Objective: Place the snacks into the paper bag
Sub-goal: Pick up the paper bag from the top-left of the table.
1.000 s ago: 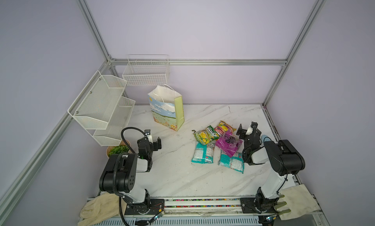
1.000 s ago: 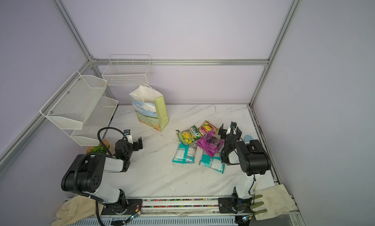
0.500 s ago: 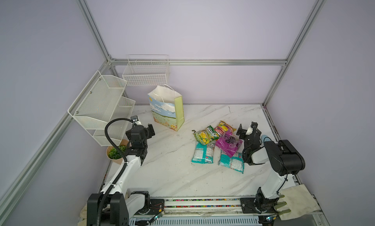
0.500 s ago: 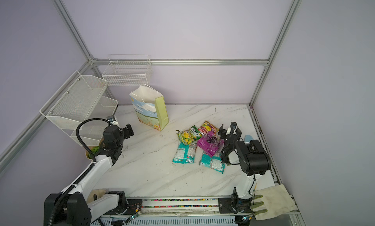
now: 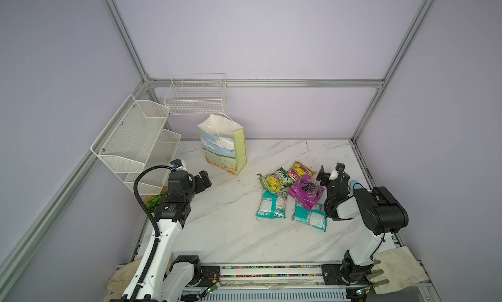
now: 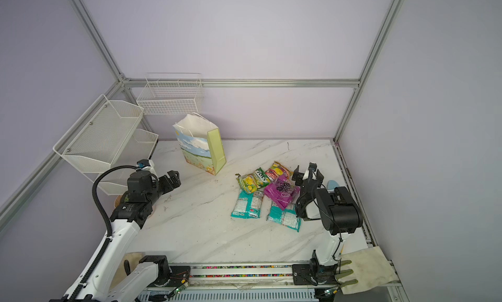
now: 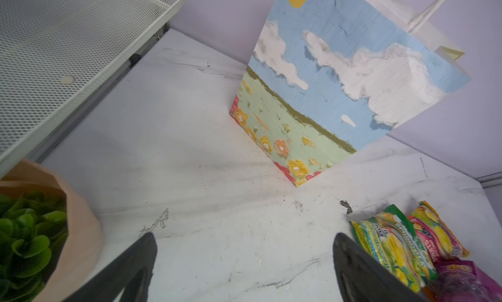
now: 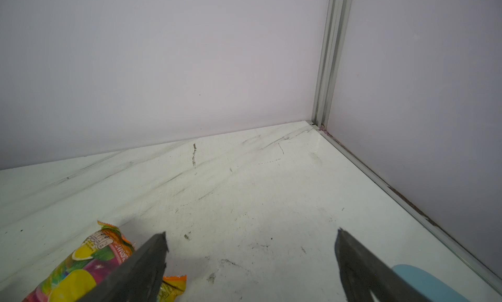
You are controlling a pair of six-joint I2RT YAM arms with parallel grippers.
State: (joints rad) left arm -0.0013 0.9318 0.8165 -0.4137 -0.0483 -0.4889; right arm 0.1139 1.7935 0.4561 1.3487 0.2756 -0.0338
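Observation:
The paper bag (image 5: 221, 144) (image 6: 198, 148) stands upright and open at the back left; its sky-and-meadow face (image 7: 339, 83) shows in the upper right of the left wrist view. The snacks lie in a loose pile right of centre: green-yellow (image 5: 274, 179) (image 7: 391, 246), orange-pink (image 5: 300, 171) (image 8: 78, 268), magenta (image 5: 307, 190), and two teal-white packets (image 5: 272, 204) (image 5: 311, 217). My left gripper (image 5: 204, 179) (image 7: 244, 238) hovers open and empty, left of the bag's base. My right gripper (image 5: 330, 173) (image 8: 251, 235) is open and empty at the pile's right edge, beside the orange-pink packet.
A white mesh shelf (image 5: 135, 140) and a wire basket (image 5: 195, 97) hang at the back left. A potted green plant (image 5: 154, 201) (image 7: 32, 232) sits under the shelf by my left arm. A pale blue object (image 5: 355, 184) lies by my right gripper. Gloves (image 5: 399, 268) rest at the front.
My left arm has unfolded, rising and reaching forward toward the bag. The right arm and the snacks have not moved.

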